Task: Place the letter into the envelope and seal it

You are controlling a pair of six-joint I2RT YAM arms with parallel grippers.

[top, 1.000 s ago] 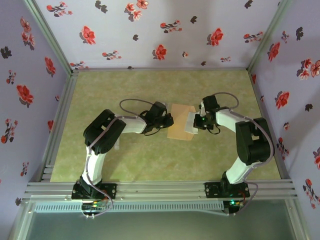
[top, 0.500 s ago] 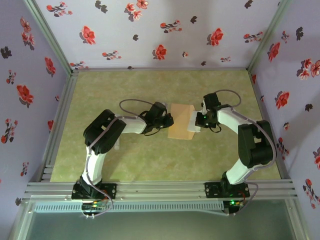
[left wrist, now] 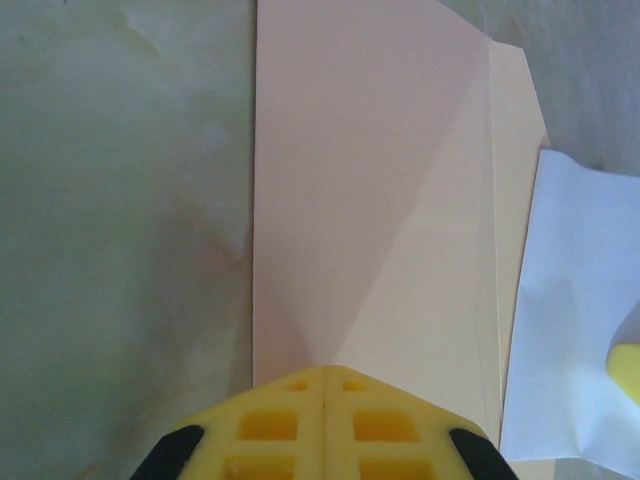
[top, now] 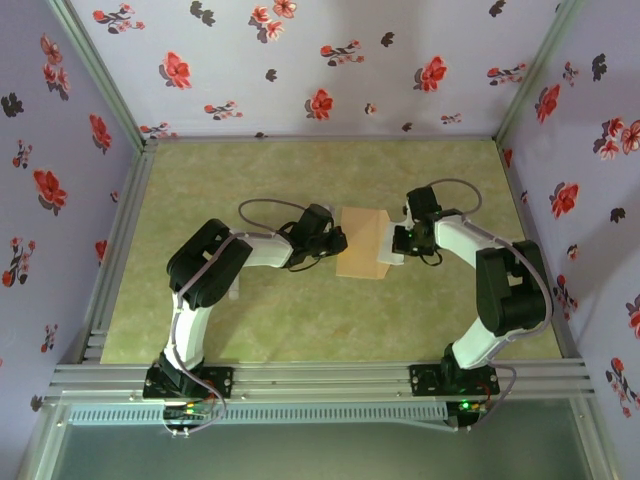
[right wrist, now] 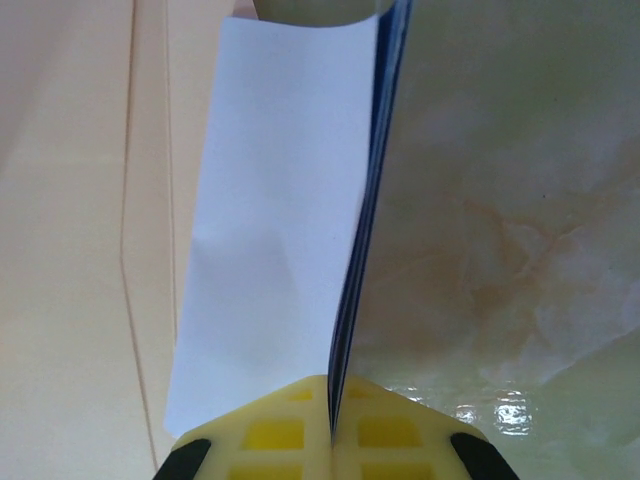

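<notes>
Letter rightward, perhaps across envelope edge

Top view. We show a green marbled tabletop at mid-frame, lilac walls printed with red and dark flowers along the top and both sides, and an aluminium rail across the bottom.

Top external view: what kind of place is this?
Probably a lab robot test cell, not a home: floral-papered panel walls box in a green marbled tabletop, with an aluminium extrusion rail along the near edge.
</notes>
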